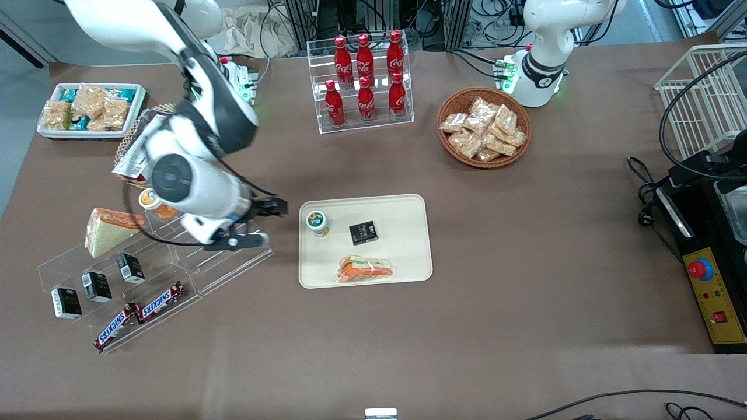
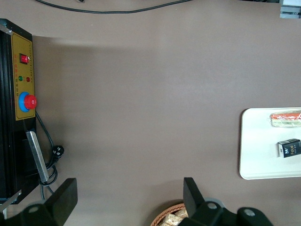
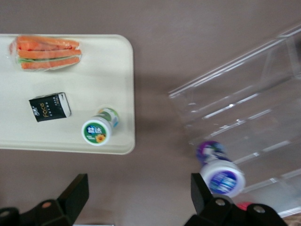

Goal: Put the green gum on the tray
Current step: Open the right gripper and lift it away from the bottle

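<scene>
Small round green-lidded gum bottle with yellow-green label (image 1: 317,223) upright on flat cream rectangular tray (image 1: 408,204), close to the tray's rim at the working arm's end. Same bottle in wrist view (image 3: 99,129), near the tray's rounded corner (image 3: 123,56). Also on tray: small black carton (image 1: 363,232) beside the bottle toward the parked arm's end, and wrapped sandwich wedge with orange and green filling (image 1: 365,269) nearer the front camera. Gripper (image 1: 274,222) off the tray, high over the brown worktop (image 1: 525,326) between tray edge and clear acrylic stepped rack (image 1: 192,274); fingers spread apart, nothing between them. Purple-lidded bottle (image 3: 221,175) at the rack's edge in wrist view. Orange-lidded bottle (image 1: 150,199) on rack, partly hidden by arm.
</scene>
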Controlling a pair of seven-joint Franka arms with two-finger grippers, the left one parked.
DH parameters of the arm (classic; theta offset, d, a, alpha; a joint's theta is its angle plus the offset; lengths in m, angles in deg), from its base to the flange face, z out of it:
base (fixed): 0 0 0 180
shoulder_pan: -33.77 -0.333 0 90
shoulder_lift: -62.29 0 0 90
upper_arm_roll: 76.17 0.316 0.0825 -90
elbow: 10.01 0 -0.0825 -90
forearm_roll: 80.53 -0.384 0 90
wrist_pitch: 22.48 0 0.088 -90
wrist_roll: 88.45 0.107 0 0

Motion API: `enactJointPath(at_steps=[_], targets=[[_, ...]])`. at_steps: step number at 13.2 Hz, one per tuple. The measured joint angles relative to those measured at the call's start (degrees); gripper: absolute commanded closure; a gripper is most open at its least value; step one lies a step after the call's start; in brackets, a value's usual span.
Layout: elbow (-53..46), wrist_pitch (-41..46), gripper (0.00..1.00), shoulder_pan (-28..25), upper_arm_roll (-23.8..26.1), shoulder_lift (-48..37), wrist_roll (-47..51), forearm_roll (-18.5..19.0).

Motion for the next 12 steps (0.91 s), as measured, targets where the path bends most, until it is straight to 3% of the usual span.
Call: enactJointPath(at_steps=[4,7,12], targets=[[-4.4,8.3,0.03,4.0,-6.6,-5.1,-7.2,0.0],[-4.6,9.7,0.03,7.1,-9.4,-8.3,-10.4,0.0],[-6.1,10.9,0.03,7.5,-13.5,-10.1,-16.7,1.6]])
